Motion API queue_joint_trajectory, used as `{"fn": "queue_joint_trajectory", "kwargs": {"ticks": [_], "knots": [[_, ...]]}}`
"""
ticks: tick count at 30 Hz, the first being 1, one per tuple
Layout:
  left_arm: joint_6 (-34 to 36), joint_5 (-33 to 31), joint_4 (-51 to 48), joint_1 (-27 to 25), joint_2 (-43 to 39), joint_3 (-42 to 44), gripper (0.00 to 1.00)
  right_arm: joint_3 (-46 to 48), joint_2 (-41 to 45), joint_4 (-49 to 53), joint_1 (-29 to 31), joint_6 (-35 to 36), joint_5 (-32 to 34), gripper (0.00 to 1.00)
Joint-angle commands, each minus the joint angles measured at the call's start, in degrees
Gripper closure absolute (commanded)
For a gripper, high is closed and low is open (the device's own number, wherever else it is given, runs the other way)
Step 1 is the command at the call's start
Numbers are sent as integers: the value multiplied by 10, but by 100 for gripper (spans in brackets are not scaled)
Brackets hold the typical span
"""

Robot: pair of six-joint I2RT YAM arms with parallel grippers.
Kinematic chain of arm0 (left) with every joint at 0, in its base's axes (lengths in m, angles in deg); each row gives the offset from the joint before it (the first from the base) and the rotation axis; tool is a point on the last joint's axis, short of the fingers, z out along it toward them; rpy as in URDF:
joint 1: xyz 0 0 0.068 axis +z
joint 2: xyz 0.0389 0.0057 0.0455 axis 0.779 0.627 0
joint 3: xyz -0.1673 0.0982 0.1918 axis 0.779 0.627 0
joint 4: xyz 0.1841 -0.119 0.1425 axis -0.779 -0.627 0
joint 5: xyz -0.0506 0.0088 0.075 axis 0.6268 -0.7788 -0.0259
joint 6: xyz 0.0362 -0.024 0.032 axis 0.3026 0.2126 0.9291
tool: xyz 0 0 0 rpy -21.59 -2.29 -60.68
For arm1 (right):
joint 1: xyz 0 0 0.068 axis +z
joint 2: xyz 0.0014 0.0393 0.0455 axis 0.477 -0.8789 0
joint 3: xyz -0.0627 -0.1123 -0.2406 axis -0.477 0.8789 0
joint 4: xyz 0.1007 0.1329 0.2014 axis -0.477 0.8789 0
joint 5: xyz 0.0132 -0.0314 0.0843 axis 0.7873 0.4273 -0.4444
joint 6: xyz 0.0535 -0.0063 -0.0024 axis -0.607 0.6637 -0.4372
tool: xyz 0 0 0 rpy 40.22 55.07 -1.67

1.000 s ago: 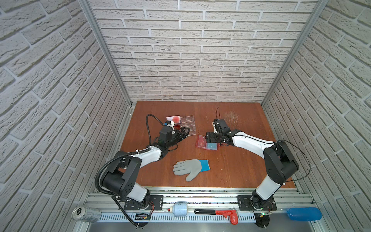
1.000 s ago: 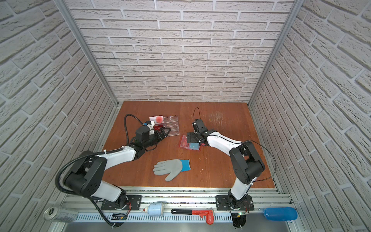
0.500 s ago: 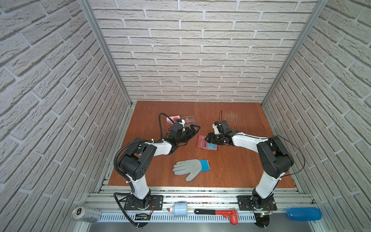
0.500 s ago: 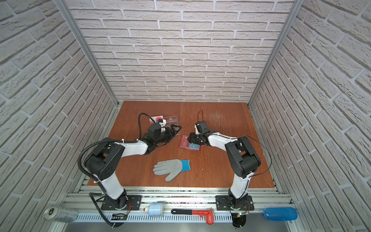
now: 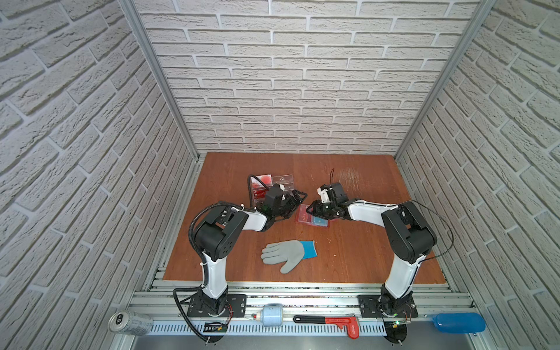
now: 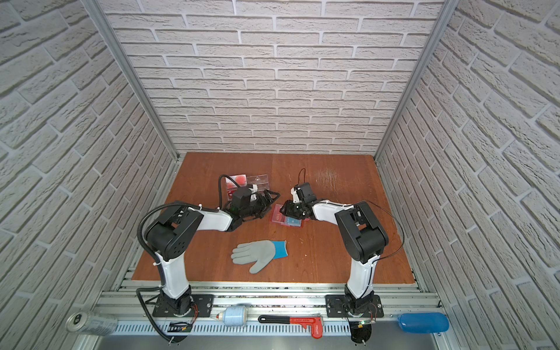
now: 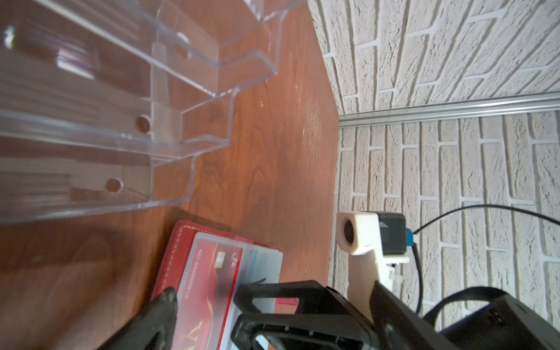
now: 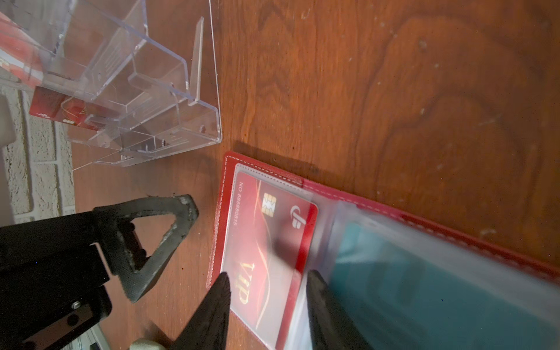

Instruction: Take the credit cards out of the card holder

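Red card holder (image 8: 220, 212) with red card (image 8: 266, 239) and blue card (image 8: 409, 291) inside

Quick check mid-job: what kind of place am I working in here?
Likely a robot test booth: brick-pattern wall panels, a wooden tabletop, two arms bolted to a slotted rail.

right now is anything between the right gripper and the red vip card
Only the clear sleeve: the red card lies inside it in the open card holder, and the right gripper straddles the card's end. Nothing else visible.
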Motion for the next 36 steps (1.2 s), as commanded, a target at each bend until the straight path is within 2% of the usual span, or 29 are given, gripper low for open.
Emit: {"fn": "queue_joint_trajectory", "kwargs": {"ticks": [1, 23, 29, 36], "knots": [[-11, 5, 45, -5, 12, -12, 2, 20, 2, -9, -6, -10, -8, 57], [-24, 2, 51, -15, 27, 15, 2, 49, 4, -43, -9, -34, -22, 57], [-31, 2, 66, -16, 35, 26, 2, 64, -5, -95, -10, -56, -36, 57], [-32, 2, 71, -17, 35, 35, 2, 92, -16, -199, -10, -101, -66, 57]]}}
